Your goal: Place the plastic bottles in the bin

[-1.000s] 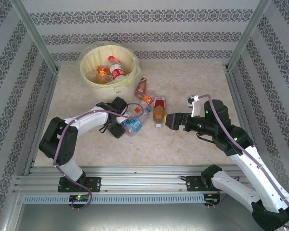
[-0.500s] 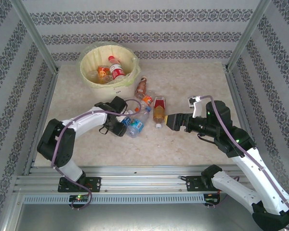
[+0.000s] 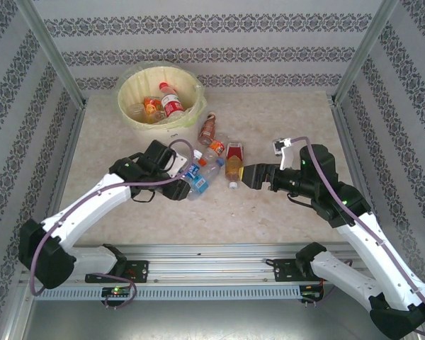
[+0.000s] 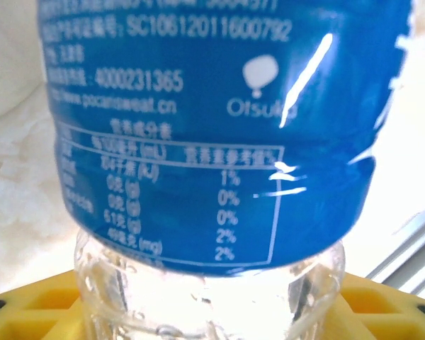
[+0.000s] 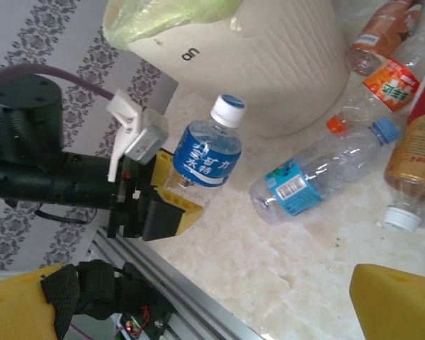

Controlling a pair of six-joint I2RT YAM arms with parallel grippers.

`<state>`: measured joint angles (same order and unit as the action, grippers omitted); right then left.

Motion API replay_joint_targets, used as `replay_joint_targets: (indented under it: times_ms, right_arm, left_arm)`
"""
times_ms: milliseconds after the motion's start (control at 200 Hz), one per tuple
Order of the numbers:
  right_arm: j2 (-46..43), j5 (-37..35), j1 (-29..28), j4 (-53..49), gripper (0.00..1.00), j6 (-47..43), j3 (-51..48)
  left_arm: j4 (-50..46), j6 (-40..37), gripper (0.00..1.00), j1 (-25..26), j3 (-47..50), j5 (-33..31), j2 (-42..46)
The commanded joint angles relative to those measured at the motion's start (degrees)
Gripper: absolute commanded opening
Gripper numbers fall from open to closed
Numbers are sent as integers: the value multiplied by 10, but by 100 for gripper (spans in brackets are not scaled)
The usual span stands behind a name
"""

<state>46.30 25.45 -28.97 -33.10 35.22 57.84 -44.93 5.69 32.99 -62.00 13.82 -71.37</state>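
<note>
One blue bottle (image 5: 207, 157) we see pinched upright by the left gripper (image 5: 178, 195); the right gripper (image 3: 246, 176) gapes wide.

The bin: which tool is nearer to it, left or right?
Left. The left tool, shut on a blue-labelled bottle, is just in front of the bin; the right tool is farther off, beyond the loose bottles on the table.

You have a white-capped, blue-labelled bottle (image 5: 207, 157) upright, its base clamped in the left gripper (image 5: 177, 197). Four more bottles (image 3: 233, 163) lie on their sides near the pale yellow bin (image 3: 159, 126), which holds a few red- and orange-labelled bottles (image 3: 171, 100).
</note>
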Motion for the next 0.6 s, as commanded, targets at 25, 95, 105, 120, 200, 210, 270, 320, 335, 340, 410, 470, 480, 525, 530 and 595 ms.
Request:
replay_joint_targets:
  times_ms: [25,95,105,120,200,210,270,320,335,340,410,470,480,525,530,595]
  right_arm:
    - [-6,39,6,57,98,20,3]
    - [-8,46,6,65,98,23,7]
    - [-7,46,6,66,98,23,9]
    - [-7,47,6,66,98,23,10]
    - [-6,46,6,63,98,21,19]
    - [-5,46,6,64,98,21,20]
    - [-3,47,6,61,98,19,25]
    - [-2,46,6,59,98,19,26]
    - [-1,46,6,59,98,19,27]
    - [-1,46,6,58,98,19,27]
    - [0,44,6,56,98,19,29]
    - [1,41,7,54,98,20,32]
    - [1,41,7,53,98,20,33]
    - [3,39,7,51,98,19,36]
    - [3,39,7,50,98,19,37]
    - [5,37,7,46,98,18,42]
  left_arm:
    - [-5,43,57,5,-64,52,18]
    - [-16,51,56,5,-108,47,12]
    - [-18,52,55,5,-114,44,11]
    - [-21,54,55,5,-125,39,9]
    - [-38,62,57,5,-181,6,-2]
    - [-39,64,57,4,-189,1,-3]
    - [-49,74,57,-1,-235,-18,-14]
    - [-60,81,57,-6,-276,-28,-28]
    - [-63,84,57,-8,-287,-31,-33]
    - [-64,85,56,-8,-292,-31,-35]
    - [-82,102,55,-18,-350,-46,-60]
    - [-97,117,54,-28,-393,-55,-84]
    - [-100,119,54,-30,-402,-58,-88]
    - [-107,128,53,-40,-430,-67,-105]
    - [-107,129,53,-41,-432,-68,-107]
    - [-116,145,53,-61,-465,-70,-130]
